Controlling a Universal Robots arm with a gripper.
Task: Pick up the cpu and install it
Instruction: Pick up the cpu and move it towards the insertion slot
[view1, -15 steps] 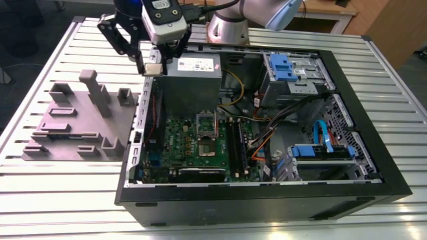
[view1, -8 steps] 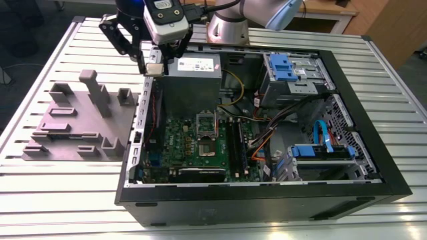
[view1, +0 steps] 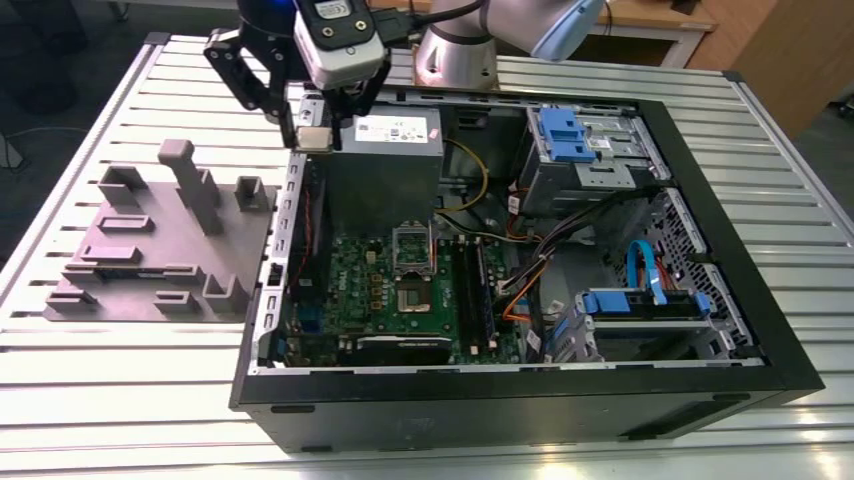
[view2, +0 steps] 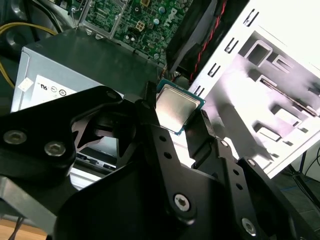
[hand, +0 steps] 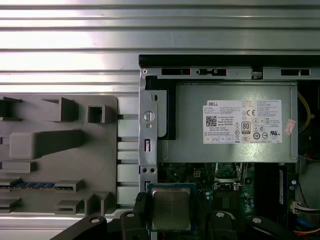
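The cpu (view2: 176, 106), a small flat square chip with a silvery metal top, is pinched by its edges between my black fingers (view2: 200, 131). My gripper (view1: 314, 138) is shut on it and hangs above the case's back corner by the grey power supply (view1: 380, 165), on the exterior view's left. In the first wrist view the cpu (hand: 170, 207) hovers over the case wall beside the power supply (hand: 230, 125). The green motherboard (view1: 374, 290) lies below in the open case, with the metal socket frame (view1: 411, 248) raised and the socket (view1: 411, 298) bare.
A grey-mauve plastic block (view1: 160, 250) with upright posts stands on the slatted table (view1: 107, 400) beside the case, on the exterior view's left. Inside the case are blue drive bays (view1: 577, 135), a cable bundle (view1: 534, 270) and memory slots (view1: 474, 290).
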